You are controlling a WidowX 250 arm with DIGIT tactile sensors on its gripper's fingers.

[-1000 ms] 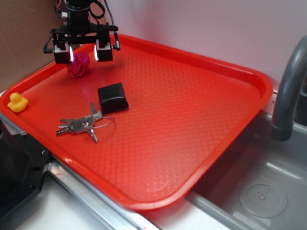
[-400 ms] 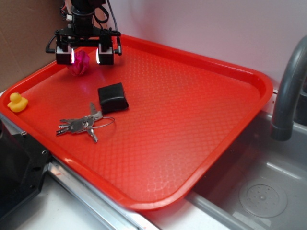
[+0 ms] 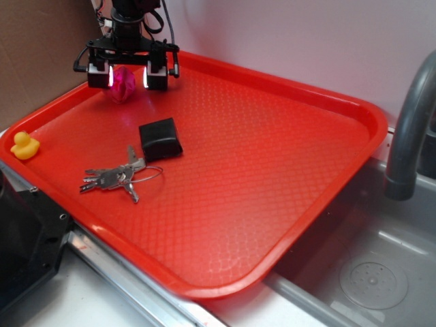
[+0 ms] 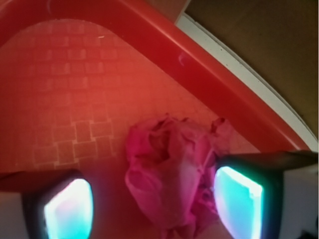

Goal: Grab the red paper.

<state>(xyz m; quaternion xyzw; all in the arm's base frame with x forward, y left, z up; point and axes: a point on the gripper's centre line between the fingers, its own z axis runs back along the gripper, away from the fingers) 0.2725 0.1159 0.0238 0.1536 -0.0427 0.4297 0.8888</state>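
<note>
starting at the left of the exterior view, a yellow duck (image 3: pixel 24 145) sits on the near-left rim of the red tray (image 3: pixel 286 177), a bunch of keys (image 3: pixel 117 178) lies on the tray floor further right, and a black box (image 3: pixel 161 138) rests just beyond the keys. above these, in the tray's far-left corner, the gripper (image 3: pixel 127 76) hangs with its two fingers spread wide, and the red paper (image 3: pixel 124 84) shows in the gap between them. the wrist view settles the relation the grab turns on: the red paper (image 4: pixel 172 174) lies between the pads but off centre, with open tray floor between it and the left pad (image 4: pixel 67 208), while its crumpled edge looks to meet or overlap the right pad (image 4: pixel 238 201). the wad has no clear long axis; it is a lumpy, rose-like ball, a little taller than wide in this view, so the closing direction probably matters little. a close from here would likely have the right pad touch first and push the paper leftward before the other pad arrives. whether the fingertips are down at the tray floor or above it cannot be told from either view. the wad's lower edge is cut off by the wrist frame, and in the exterior view the left finger meets or covers its left edge. the tray wall (image 4: pixel 209 64) rises close behind the paper.
</note>
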